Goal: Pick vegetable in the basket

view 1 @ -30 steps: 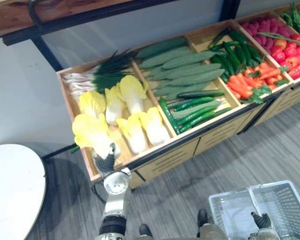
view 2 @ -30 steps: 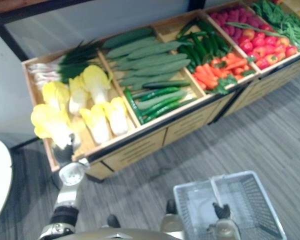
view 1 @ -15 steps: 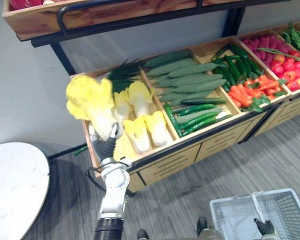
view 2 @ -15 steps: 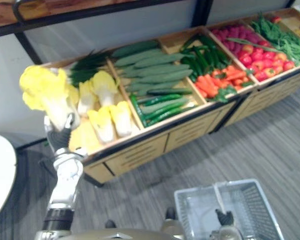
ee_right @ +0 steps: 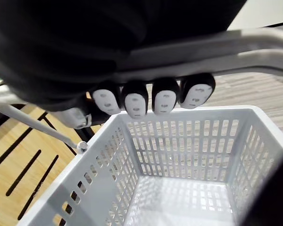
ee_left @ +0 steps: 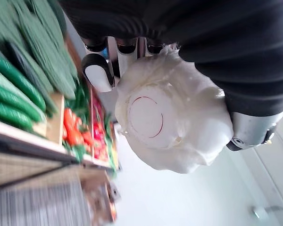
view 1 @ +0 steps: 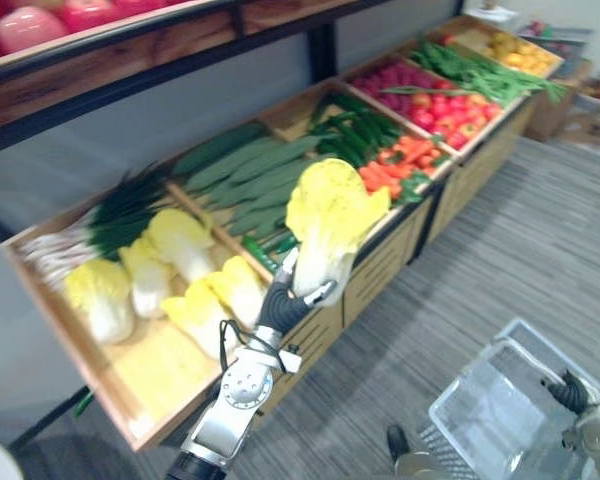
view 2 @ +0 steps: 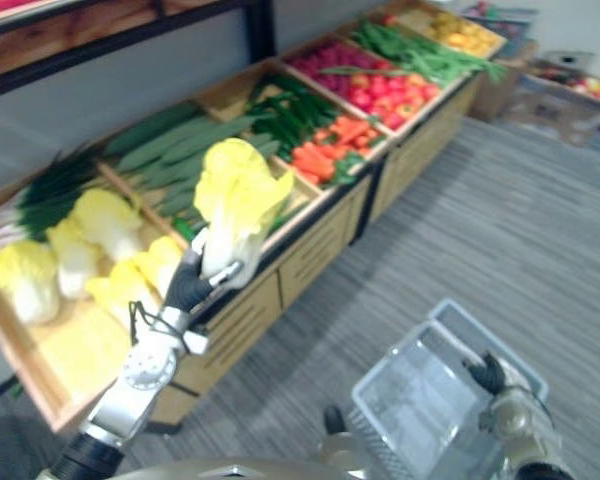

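Lifted from its crate (view 1: 145, 375), yellow-leaved, white-based cabbage (view 1: 330, 215) fills left hand (view 1: 280, 305).

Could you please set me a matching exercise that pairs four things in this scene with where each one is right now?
Things:
1. lifted napa cabbage
2. white basket
3. carrots
4. scallions

Places:
A. leftmost compartment of the produce stand, behind the other cabbages
B. hanging by its handle from the right hand
C. gripped in the left hand
D. just in front of dark cucumbers

Pairs: 1-C, 2-B, 3-D, 4-A.
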### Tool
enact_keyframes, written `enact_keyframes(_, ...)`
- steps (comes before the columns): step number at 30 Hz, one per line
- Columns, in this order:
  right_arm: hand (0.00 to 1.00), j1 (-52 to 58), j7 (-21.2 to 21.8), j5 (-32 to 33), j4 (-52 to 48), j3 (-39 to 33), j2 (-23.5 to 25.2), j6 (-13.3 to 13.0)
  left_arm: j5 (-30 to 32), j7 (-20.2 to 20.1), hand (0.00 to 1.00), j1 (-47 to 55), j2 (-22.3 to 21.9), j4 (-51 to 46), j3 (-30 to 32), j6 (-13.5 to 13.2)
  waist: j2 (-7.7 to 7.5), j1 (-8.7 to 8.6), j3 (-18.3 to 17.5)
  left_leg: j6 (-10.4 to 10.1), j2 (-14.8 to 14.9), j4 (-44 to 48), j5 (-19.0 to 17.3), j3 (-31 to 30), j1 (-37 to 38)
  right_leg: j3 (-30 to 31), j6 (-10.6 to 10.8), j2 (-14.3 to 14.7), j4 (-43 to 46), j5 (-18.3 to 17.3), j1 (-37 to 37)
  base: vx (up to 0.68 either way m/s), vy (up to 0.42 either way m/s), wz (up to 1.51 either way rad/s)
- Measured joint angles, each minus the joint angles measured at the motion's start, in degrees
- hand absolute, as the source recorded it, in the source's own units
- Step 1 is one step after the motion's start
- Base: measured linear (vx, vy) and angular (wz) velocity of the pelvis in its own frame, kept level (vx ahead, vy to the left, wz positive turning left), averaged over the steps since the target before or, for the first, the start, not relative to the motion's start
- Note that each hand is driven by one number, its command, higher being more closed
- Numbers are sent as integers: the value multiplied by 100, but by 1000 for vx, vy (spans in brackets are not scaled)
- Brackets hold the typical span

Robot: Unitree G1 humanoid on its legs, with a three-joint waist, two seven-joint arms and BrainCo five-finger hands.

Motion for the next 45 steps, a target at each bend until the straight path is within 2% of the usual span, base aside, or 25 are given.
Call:
enact_keyframes(4, 100, -5, 43, -19, -590, 562, -383, -73, -287, -358, 100, -188, 189, 0, -471, 0, 6, -7, 1, -80, 0, 26, -63, 495, 184, 349, -2, 152, 3, 42, -55, -38, -27, -58)
enact_keyframes(7, 100, -118, 72, -265, -1041, 1048, -748, -170, -703, -731, 100, -480, 391, -1, -837, -4, 4, -2, 18, -154, 19, 47, -114, 827, 338, 589, -2, 285, 24, 53, -72, -39, -20, -46)
enact_keyframes(10, 100, -346, 142, -394, -1307, 1443, -994, -261, -842, -934, 100, -696, 560, -4, -1119, -9, 8, 9, 27, -233, 187, 465, -345, 1073, 358, 790, -1, 399, 95, 53, -112, -24, -32, -48)
enact_keyframes(11, 100, -531, 187, -429, -1413, 1620, -1132, -374, -971, -1102, 100, -861, 673, -11, -1328, -18, 32, 11, 26, -263, 317, 755, -494, 1221, 317, 913, -1, 461, 187, 53, -194, -15, -47, -40)
enact_keyframes(16, 100, -961, 247, -429, -1586, 2074, -1452, -576, -1559, -1580, 100, -1333, 941, -46, -1777, -86, 82, -4, 103, -333, 528, 1177, -683, 1531, 298, 1097, -1, 594, 253, 54, -289, -35, -37, -27)
enact_keyframes(21, 100, -1310, 254, -434, -1551, 2481, -1699, -600, -1817, -2026, 100, -1515, 1361, -574, -2350, -186, 108, -3, 161, -367, 648, 1428, -786, 1821, 300, 1226, 0, 659, 291, 54, -361, -50, -13, -14)
enact_keyframes(23, 100, -1346, 264, -431, -1545, 2498, -1722, -596, -1827, -2128, 100, -1631, 1379, -672, -2514, -206, 113, -5, 175, -367, 691, 1517, -839, 1839, 298, 1239, 0, 669, 295, 54, -359, -86, -24, -7)
enact_keyframes(27, 100, -1418, 266, -418, -1544, 2517, -1723, -596, -1997, -2279, 100, -1780, 1538, -917, -2848, -256, 106, -7, 226, -382, 745, 1622, -894, 1899, 315, 1284, 4, 705, 312, 58, -361, -60, -21, -6)
enact_keyframes(33, 100, -1796, 270, -259, -1538, 2577, -1720, -574, -2019, -2329, 100, -2016, 1539, -924, -3361, -286, 140, -23, 307, -397, 762, 1660, -912, 1959, 371, 1325, 8, 727, 320, 60, -358, -51, -20, -5)
enact_keyframes(40, 100, -2525, 280, -19, -1626, 2699, -1702, -572, -1686, -2230, 100, -2127, 1507, -867, -3662, -373, 165, -155, 433, -388, 787, 1714, -916, 2046, 470, 1340, 9, 754, 386, 56, -345, -65, -28, -4)
enact_keyframes(45, 100, -2634, 280, 23, -1810, 2722, -1702, -559, -1373, -2220, 100, -2255, 1410, -410, -3933, -392, 167, -196, 434, -388, 786, 1723, -916, 2089, 498, 1351, 10, 764, 392, 55, -345, -59, -26, -3)
